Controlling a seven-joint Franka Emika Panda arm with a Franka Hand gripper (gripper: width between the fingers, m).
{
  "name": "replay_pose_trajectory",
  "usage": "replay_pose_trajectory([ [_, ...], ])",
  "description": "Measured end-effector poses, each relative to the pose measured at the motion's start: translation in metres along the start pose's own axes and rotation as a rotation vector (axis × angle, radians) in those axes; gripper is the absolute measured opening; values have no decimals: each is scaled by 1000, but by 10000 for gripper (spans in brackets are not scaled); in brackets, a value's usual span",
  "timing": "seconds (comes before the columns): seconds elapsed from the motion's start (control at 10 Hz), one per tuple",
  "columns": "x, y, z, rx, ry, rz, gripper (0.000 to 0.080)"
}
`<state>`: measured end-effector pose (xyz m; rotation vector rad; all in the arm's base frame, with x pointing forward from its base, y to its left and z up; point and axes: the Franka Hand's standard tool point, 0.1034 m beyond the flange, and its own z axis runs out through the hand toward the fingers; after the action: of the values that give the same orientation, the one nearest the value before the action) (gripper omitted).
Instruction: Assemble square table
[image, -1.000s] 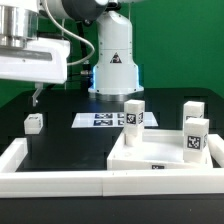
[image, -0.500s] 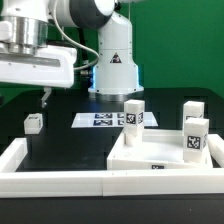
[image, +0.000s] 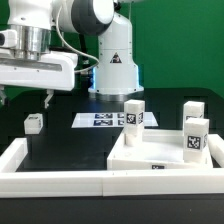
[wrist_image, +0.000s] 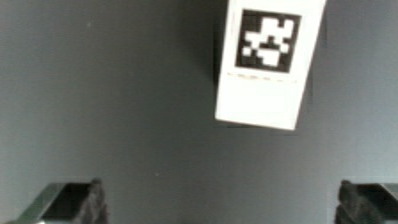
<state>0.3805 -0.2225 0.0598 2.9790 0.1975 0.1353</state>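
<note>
The square table's white slab lies at the exterior view's right, a tag on its front edge. Three white tagged legs stand upright on it: one at the back left corner, one at the back right, one at the front right. Another small leg lies alone on the black table at the left. My gripper hangs open just above that leg, apart from it. In the wrist view the leg lies ahead of my gripper, nothing between the dark fingertips.
A low white border wall runs along the front and left of the black table. The marker board lies flat behind the slab, in front of the robot base.
The arm has shifted toward the exterior view's right, bringing the gripper over the lone leg. The jaws stayed open; no part has moved.
</note>
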Motion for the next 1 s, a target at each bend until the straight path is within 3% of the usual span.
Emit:
replay_pose_trajectory([
  [0.2,0,0,0,0,-1,0,649],
  [0.5,0,-7,2,23,-18,9,649],
  [0.8,11,-29,9,138,-153,15,649],
  [1.0,19,-28,12,158,-246,-11,649],
])
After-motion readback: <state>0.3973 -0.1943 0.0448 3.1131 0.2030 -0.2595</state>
